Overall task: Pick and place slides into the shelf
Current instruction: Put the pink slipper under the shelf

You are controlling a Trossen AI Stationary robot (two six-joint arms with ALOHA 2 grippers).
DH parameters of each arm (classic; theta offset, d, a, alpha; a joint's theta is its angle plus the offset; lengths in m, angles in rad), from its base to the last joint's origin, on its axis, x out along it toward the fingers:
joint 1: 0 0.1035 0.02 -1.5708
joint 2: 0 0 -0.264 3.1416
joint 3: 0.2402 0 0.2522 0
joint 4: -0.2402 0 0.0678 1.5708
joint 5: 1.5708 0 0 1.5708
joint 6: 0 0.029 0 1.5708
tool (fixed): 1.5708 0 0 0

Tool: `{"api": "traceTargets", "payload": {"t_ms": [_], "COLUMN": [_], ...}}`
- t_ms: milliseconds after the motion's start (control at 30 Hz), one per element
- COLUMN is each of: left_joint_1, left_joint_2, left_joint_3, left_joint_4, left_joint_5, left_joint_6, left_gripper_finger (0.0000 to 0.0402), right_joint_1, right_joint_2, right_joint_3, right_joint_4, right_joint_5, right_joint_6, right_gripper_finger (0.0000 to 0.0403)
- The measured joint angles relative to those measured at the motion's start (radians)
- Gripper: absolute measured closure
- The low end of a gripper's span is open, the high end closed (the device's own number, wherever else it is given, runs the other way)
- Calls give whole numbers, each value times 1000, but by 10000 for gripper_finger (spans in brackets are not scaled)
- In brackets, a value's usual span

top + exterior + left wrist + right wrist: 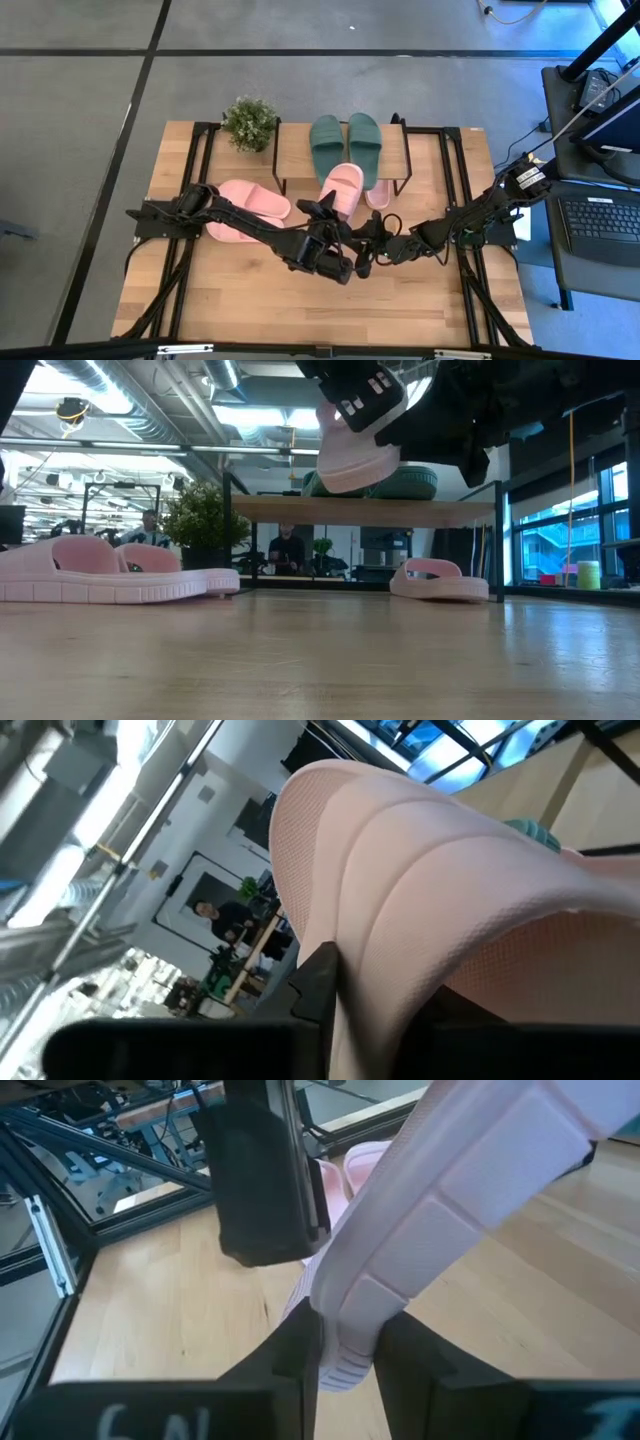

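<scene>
A light pink slide [343, 187] is lifted off the table in front of the shelf [296, 152]; it also shows in the low view [355, 450]. My left gripper [322, 212] and my right gripper [368, 236] are both shut on it. A dark green pair [345, 145] lies on the shelf's top board. Another pink slide [379, 194] lies sole down on the table under the shelf. A pink pair [245, 208] lies on the table at the left. My left gripper holds the lifted pink slide at its strap [400, 890]. One finger [320, 982] lies against the strap's side; the slide hides the other. The slide is clear of the table. My right gripper pinches the slide's sole [345, 1345] at its lower end between its two fingers, which lie across the sole's thickness. The slide slants up and away from the fingers, clear of the table.
A small potted plant [250, 122] stands at the shelf's left end. Black frame rails [455, 180] run along the table's left and right sides. Bare wood [300, 300] lies toward the near edge. People show in the room beyond [288, 548].
</scene>
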Motion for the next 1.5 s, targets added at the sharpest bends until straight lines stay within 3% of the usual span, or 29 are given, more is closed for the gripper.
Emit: {"api": "traceTargets", "payload": {"t_ms": [233,400,633,733,933,1033,1233,1400,1500], "left_joint_1": [-31,-59,-120,-149,-209,-250,-344,-428,-458], "left_joint_2": [0,0,-2,-11,-42,-53,-60,-58,-58], "left_joint_3": [1,1,2,4,2,2,1,-1,-1], "left_joint_4": [-1,-3,-16,-81,-469,-549,-528,-508,-513], "left_joint_5": [32,26,79,194,412,457,450,397,359], "left_joint_6": [100,252,185,76,-459,-637,-697,-698,-745], "left_gripper_finger": [346,345,344,344,344,344,344,344,344], "right_joint_1": [2,2,3,6,9,7,3,-7,-3], "right_joint_2": [0,0,-18,-37,-108,-154,-226,-263,-263], "right_joint_3": [-1,-1,-2,-6,-5,0,2,1,0], "right_joint_4": [-13,-12,-41,-81,-202,-229,-288,-450,-465], "right_joint_5": [-6,-8,-19,-37,-72,-113,-211,-110,-144], "right_joint_6": [-1,-1,-8,-14,42,67,138,231,268], "right_gripper_finger": [326,329,330,330,336,338,340,340,340]}}
